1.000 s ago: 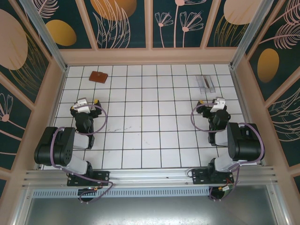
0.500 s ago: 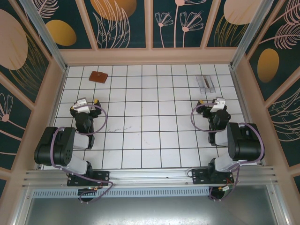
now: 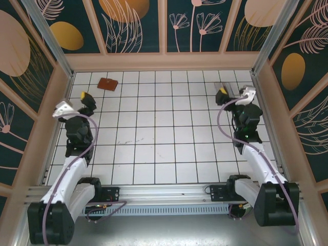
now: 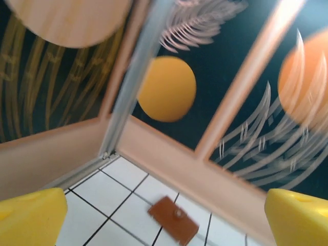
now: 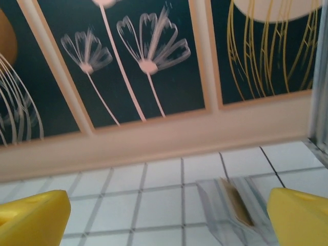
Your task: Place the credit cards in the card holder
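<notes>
The left gripper (image 3: 75, 103) has its two yellow fingers (image 4: 31, 215) wide apart, and there is nothing between them. It hangs above the white tiled table (image 3: 164, 133), on the near side of the card holder (image 4: 173, 220) and a little to its left. It is still well away from the card holder and not touching it. From the left wrist, the card holder shows right between the two fingers. It is a small brown thing lying flat by the back wall, and it looks folded shut.

The right gripper (image 3: 234, 94) is wide apart too and holds nothing. It is far off to the right of the card holder, in about the same back row of tiles. The credit cards (image 5: 233, 205) lie just under and ahead of it, so they are also well away to the right of the card holder. They look like a small pale pile with a brownish edge. I cannot tell how many there are.

I think this is the reaching step. No card is picked up and no card is in the card holder, so the job has hardly begun.

Next, the right gripper likely needs to go down onto the pile and pinch just one card. Cards are thin and flat, so that could be hard. The left gripper likely needs to go to the card holder, open it and keep it in place. Then a card has to travel all the way left to it.
</notes>
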`<action>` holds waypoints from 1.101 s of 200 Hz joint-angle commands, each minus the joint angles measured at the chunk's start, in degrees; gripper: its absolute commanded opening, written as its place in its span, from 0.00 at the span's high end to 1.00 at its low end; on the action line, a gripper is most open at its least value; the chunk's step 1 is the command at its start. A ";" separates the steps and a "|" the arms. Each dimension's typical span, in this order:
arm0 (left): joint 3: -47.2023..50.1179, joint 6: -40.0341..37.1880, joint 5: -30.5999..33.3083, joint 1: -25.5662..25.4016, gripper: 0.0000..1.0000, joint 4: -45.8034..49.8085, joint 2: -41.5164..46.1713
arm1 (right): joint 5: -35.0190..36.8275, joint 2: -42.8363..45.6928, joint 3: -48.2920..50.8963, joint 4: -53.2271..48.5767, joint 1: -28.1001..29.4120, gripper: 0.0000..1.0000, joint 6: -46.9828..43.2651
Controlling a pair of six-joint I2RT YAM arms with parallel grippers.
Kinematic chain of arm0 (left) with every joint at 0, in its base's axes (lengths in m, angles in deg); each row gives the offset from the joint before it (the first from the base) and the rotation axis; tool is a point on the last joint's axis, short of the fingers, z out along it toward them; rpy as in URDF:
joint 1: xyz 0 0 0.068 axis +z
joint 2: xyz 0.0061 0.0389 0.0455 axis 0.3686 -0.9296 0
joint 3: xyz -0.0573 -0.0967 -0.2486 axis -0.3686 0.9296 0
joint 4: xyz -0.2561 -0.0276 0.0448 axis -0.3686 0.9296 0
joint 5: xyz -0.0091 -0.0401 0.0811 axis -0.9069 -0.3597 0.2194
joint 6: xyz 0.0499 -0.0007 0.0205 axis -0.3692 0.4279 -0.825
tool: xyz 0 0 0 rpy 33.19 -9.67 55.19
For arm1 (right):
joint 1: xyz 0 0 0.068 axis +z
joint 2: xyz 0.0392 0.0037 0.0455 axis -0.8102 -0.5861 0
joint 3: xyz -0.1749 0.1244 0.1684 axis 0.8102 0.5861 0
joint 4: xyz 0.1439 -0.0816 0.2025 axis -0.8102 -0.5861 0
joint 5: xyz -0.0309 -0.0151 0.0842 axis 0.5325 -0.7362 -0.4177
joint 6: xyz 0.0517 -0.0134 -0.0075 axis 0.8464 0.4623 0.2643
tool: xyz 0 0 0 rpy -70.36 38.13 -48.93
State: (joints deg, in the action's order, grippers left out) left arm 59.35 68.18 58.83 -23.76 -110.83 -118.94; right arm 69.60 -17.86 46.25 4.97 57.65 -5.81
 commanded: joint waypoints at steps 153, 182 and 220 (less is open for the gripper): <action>-70.87 -1.33 -15.36 0.29 0.01 43.23 -73.10 | 6.61 -8.42 -17.27 -21.97 3.64 0.01 37.13; -101.90 -3.45 -11.68 0.29 0.01 62.26 -93.65 | 10.04 -8.47 -18.04 -23.24 7.31 0.01 35.17; -111.73 -6.51 -14.17 0.29 0.01 61.99 -101.84 | 11.13 -8.67 -18.66 -25.29 9.08 0.01 33.52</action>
State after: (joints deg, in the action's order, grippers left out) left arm -51.20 65.50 45.74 -23.61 -53.74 -220.02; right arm 78.28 -26.75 29.47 -18.68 65.95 29.28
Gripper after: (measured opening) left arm 0.987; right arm 0.989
